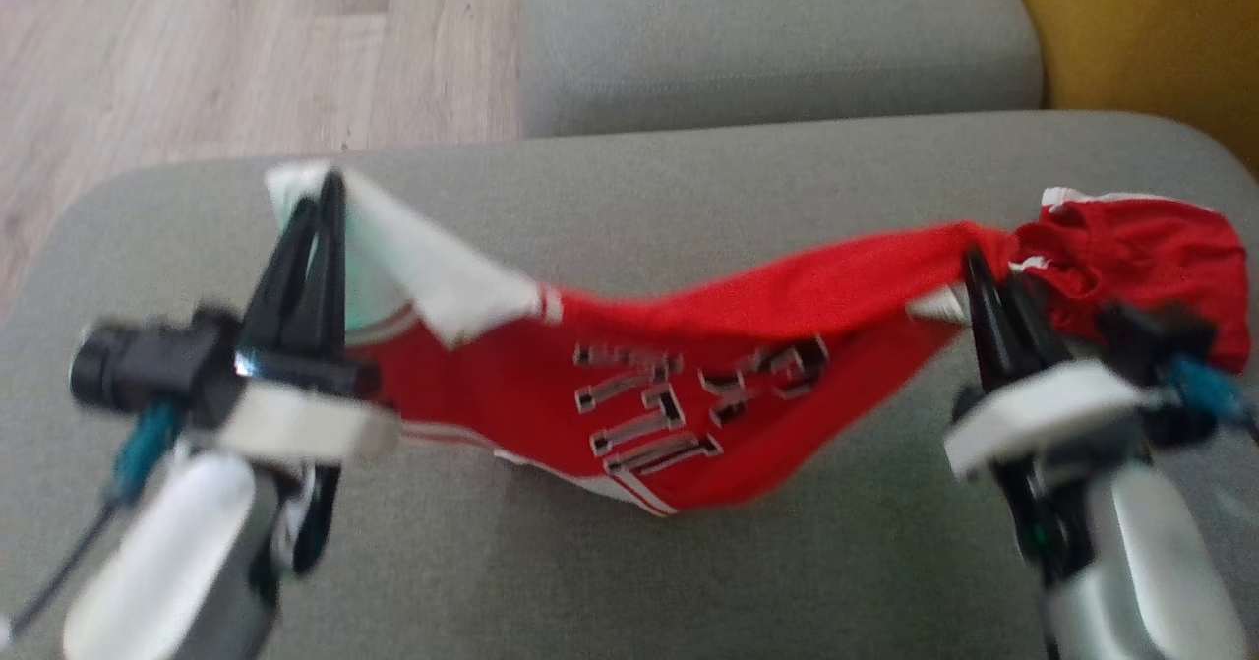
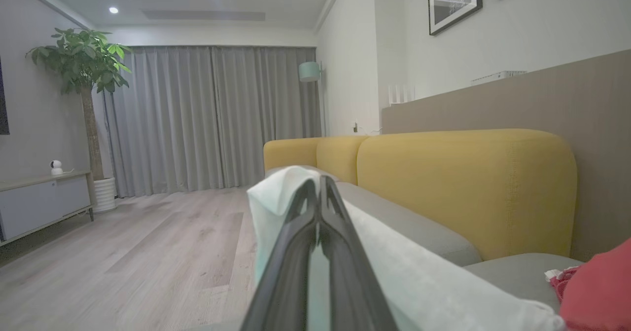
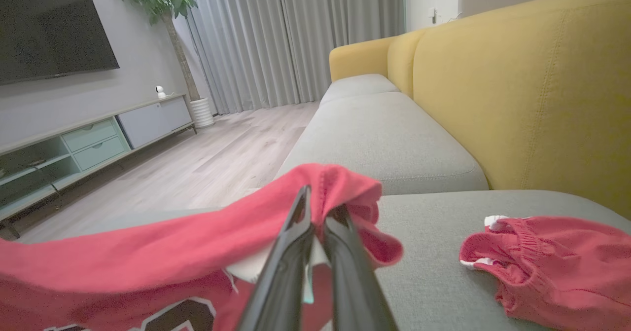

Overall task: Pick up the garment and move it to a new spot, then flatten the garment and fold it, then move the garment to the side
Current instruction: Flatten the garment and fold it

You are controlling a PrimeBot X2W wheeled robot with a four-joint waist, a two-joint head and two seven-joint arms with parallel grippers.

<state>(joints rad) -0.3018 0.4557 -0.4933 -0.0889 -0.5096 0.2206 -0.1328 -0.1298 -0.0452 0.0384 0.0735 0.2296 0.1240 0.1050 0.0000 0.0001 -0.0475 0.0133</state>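
The garment is a red jersey with dark lettering, white trim and a white sleeve. It hangs stretched between my two grippers just above the grey sofa seat. My left gripper is shut on the white sleeve end; its fingers are pressed together through the pale cloth. My right gripper is shut on the red end; in the right wrist view the red cloth folds over its fingertips. The jersey's middle sags and touches the cushion.
A second red piece with an elastic waistband lies crumpled on the seat just right of my right gripper. The yellow backrest is at the right, another grey cushion lies beyond, and wooden floor is at the far left.
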